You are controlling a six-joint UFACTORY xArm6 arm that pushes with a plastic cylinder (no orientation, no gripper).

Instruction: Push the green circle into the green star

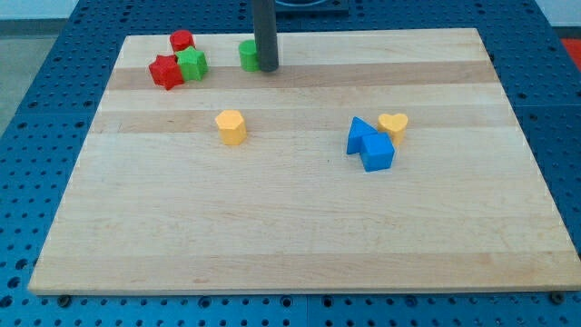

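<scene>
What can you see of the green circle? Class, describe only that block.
The green circle is a small, bright green, plastic-looking cylinder standing flat on the wooden board near the view's top edge. Its right side is hidden behind my tip, which seems to touch it. The green star lies apart on its left.
</scene>
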